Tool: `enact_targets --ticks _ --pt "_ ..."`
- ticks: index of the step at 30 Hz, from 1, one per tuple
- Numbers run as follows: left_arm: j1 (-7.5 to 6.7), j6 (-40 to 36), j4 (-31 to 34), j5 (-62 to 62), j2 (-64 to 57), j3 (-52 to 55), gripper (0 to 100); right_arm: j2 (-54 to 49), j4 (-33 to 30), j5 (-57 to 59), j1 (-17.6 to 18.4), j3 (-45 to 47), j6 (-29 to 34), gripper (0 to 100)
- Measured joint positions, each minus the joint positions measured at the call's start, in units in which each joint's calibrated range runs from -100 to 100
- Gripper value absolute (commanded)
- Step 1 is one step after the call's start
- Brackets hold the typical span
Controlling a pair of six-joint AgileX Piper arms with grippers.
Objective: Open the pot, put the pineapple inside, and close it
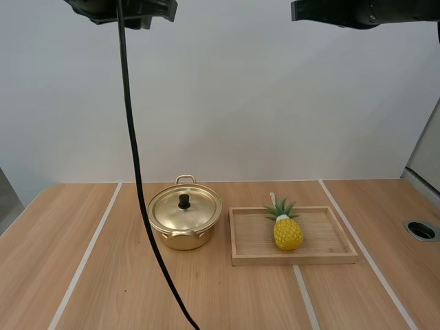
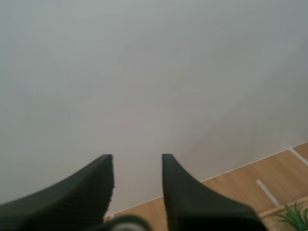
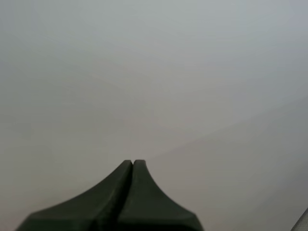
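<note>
Left gripper [image 2: 137, 159] is open: the two black fingers stand apart, ribbed inner faces turned to each other, nothing between them. It's up high, facing a plain pale wall, with the wooden desk [image 1: 96, 275] showing beyond the fingertips. In the left wrist view I catch the green leaf tips of the pineapple [image 1: 287, 232] next to a bit of the wooden tray [image 1: 323, 256].

Right gripper [image 3: 133, 162] is closed on nothing, its fingers pressed together into one dark wedge, and it looks at that same pale wall.

From the high view, my left arm [image 1: 124, 10] and my right arm [image 1: 357, 12] both hang well above the desk, far from everything on it.

Down on the desk sits the golden pot [image 1: 183, 230] with the lid [image 1: 196, 212] on it and the black knob [image 1: 184, 201] at the lid's middle. One handle faces me, the other points toward the wall. The pot is just beside the tray's left rim, with a narrow gap between them.

The pineapple is inside the tray, about in the middle, its yellow body nearer me and its green crown toward the far rim. I cannot tell whether it stands or lies. It is apart from the pot, and neither gripper is near it.
</note>
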Motion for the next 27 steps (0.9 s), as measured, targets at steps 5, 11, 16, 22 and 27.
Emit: enact_targets --ticks 5,11,16,22,27 --pt "0.00 -0.5 1.0 0.2 0.1 0.0 100 0.0 0.0 0.0 0.0 0.0 0.0 0" --pt "0.00 -0.9 0.3 2.4 0.6 0.0 100 0.0 0.0 0.0 0.0 0.0 0.0 0" --pt "0.00 -0.9 -1.4 7.5 4.0 0.7 100 0.0 0.0 1.3 0.0 0.0 0.0 0" --pt "0.00 -0.5 -2.1 9.5 9.5 5.4 100 0.0 0.0 4.1 0.0 0.0 0.0 0" --pt "0.00 0.0 -3.9 9.5 12.0 8.2 100 0.0 0.0 6.6 0.0 0.0 0.0 0"
